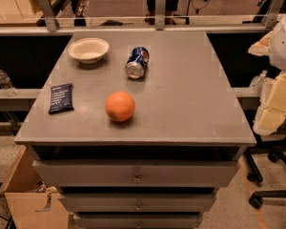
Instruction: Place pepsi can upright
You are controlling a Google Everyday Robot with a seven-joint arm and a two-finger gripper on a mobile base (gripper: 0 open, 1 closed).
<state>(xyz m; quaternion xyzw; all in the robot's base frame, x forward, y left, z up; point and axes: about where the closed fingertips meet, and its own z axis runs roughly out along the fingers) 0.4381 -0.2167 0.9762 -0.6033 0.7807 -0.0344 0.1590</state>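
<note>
The pepsi can (137,62) is dark blue with a silver top. It lies on its side on the grey cabinet top (190,89), towards the back and left of centre, with its silver end facing me. My gripper (274,109) is at the far right edge of the view, on the white and cream arm. It is off the cabinet's right side, well away from the can, and holds nothing that I can see.
A white bowl (88,49) stands left of the can. An orange (120,106) sits in front of the can. A dark snack packet (61,98) lies near the left edge. Drawers (136,174) are below, a chair base (271,175) at the right, and a railing (133,22) behind.
</note>
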